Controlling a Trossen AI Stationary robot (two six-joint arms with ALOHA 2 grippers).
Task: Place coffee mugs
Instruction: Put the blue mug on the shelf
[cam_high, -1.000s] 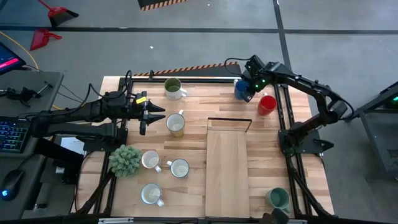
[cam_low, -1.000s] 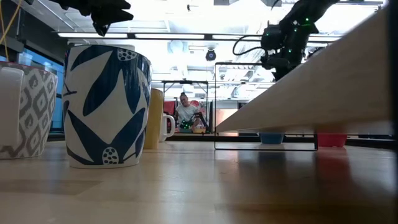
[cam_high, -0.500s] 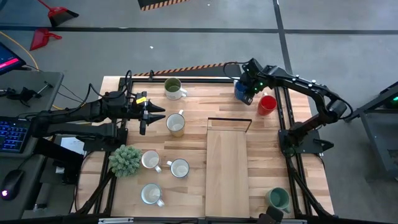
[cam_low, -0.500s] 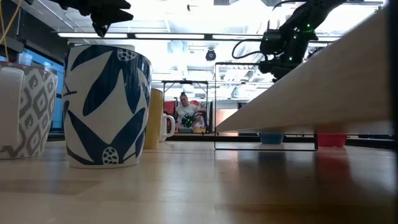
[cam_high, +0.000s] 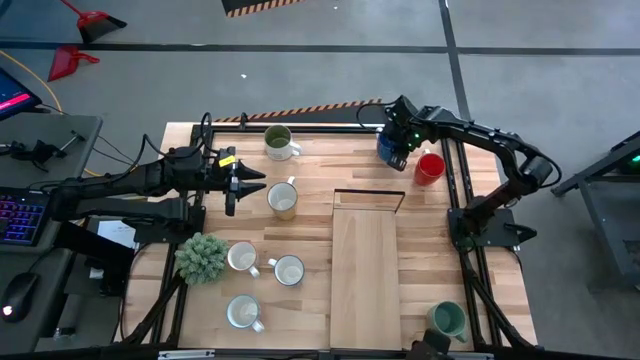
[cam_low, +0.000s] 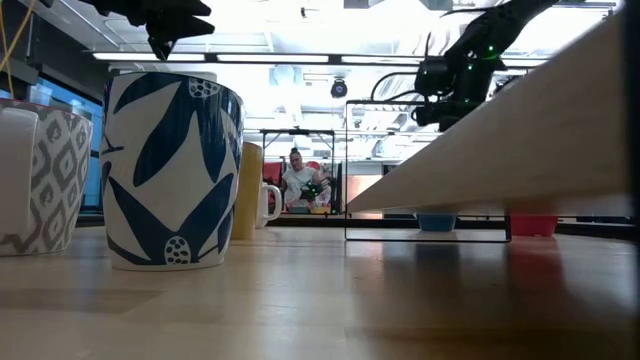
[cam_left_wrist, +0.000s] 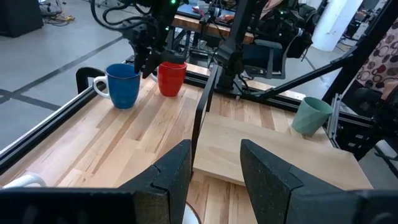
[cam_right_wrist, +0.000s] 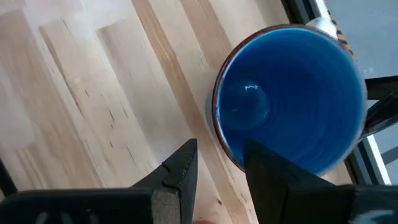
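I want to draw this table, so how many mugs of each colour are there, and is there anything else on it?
Olive green mug: 1
Blue mug: 1
Red mug: 1
Teal green mug: 1
White or cream mugs: 4
Green plant: 1
Wooden board: 1
Total: 8 mugs, 10 things.

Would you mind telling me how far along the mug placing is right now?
Nothing looks placed yet: the raised board is bare. In hand: the right gripper, fingers open, hangs over the blue mug beside the red mug. The left gripper waits near the cream mug. The other mugs remain on the table.
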